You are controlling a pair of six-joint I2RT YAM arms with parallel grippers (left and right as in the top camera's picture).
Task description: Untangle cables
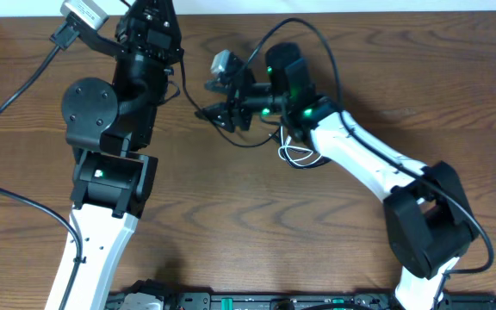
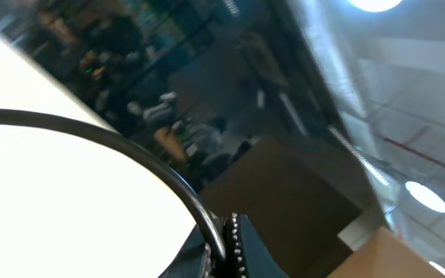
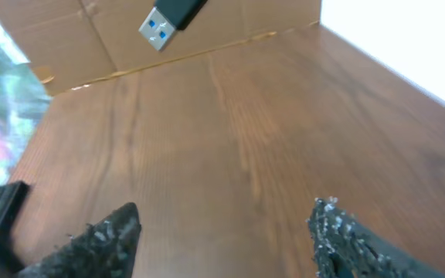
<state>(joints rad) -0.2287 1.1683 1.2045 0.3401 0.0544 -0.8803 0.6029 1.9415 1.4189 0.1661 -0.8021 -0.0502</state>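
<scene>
We see the right gripper [image 3: 226,212] with its fingers spread apart and nothing but bare table [image 1: 231,215] between them, while a black USB plug [image 3: 168,19] with a blue tongue hangs in the air at the top of its wrist view. The white cable [image 1: 296,157] lies in small loops just beside the right arm's white link, and the thin black cable [image 1: 246,144] curves across the wood under that gripper. The left gripper [image 1: 151,19] is closed up at the far edge; we cannot tell whether it pinches anything.
</scene>
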